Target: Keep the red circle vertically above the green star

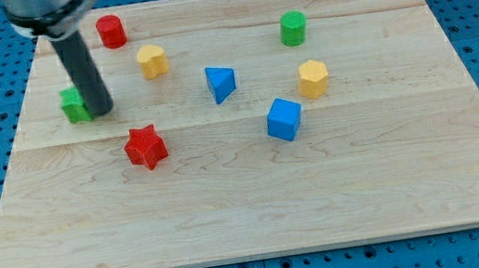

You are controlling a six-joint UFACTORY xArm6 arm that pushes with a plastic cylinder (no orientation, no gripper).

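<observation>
The red circle (110,31) is a short red cylinder near the view's top left of the wooden board (259,206). The green star (74,105) lies lower and to the left of it, near the board's left edge, partly hidden by my rod. My tip (101,109) rests on the board touching the green star's right side. The red circle is about fifty pixels to the right of the green star's column.
A yellow block (152,61) lies right of the red circle. A red star (145,147) lies below my tip. A blue triangle (220,83), a blue cube (283,118), a yellow hexagon (313,79) and a green cylinder (292,28) lie further right.
</observation>
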